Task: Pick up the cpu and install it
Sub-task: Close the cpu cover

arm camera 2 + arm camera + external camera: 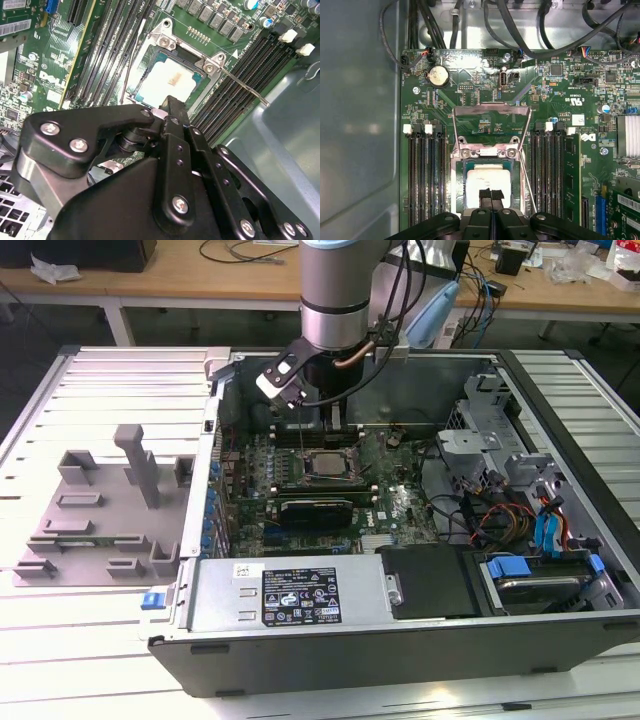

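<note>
At the arm's tip, the gripper (pixel 491 196) had its two black fingertips (pixel 485 196) pressed together with nothing between them, pointing straight down into the open computer case (pixel 400 640). Directly under those fingertips lay the cpu (pixel 482 177), its bright silver top facing up, seated flat inside the socket (pixel 457 190). In the first wrist view the fingertips overlapped the chip's near edge, but whether they touched it could not be told. Just beyond the cpu from the gripper, the socket's metal load plate (pixel 490 117) stood swung open, and its thin lever (pixel 527 185) ran alongside the socket, unlatched. Rows of black memory slots (pixel 425 175) flanked the socket on both sides of the gripper. Farther out on the green motherboard (pixel 480 95) sat a round coin battery (pixel 439 76). Well apart from the gripper, outside the case at the exterior view's left, a grey moulded fixture (pixel 100 500) rested on the slatted table (pixel 60 640).
</note>
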`<state>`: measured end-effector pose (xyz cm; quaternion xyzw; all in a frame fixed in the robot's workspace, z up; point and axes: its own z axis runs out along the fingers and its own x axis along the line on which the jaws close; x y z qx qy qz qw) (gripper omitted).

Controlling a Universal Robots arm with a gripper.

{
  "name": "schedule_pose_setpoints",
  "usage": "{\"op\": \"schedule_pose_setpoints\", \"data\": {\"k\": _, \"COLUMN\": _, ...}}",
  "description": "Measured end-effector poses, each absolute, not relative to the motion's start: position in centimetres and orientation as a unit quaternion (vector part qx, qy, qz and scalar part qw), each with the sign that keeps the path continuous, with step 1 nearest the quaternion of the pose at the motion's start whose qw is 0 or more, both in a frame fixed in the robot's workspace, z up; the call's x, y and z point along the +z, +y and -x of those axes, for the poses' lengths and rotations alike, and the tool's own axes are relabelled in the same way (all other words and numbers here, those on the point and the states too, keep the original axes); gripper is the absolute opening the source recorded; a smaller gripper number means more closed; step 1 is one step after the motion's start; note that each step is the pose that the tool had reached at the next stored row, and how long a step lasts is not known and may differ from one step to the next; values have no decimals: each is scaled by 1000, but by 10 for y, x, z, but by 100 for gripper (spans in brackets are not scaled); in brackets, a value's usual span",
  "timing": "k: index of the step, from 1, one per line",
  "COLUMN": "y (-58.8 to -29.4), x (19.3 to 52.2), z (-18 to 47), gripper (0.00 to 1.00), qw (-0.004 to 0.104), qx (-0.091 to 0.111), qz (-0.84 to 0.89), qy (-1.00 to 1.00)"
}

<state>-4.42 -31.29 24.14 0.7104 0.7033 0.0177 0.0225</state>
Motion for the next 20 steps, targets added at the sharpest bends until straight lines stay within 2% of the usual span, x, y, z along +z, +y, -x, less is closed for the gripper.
{"op": "schedule_pose_setpoints", "data": {"k": 9, "y": -313, "x": 242, "z": 44, "gripper": 11, "qw": 23, "qx": 18, "qz": -710, "qy": 703}}
{"op": "schedule_pose_setpoints", "data": {"k": 20, "y": -312, "x": 266, "z": 44, "gripper": 11, "qw": 23, "qx": 18, "qz": -710, "qy": 703}}
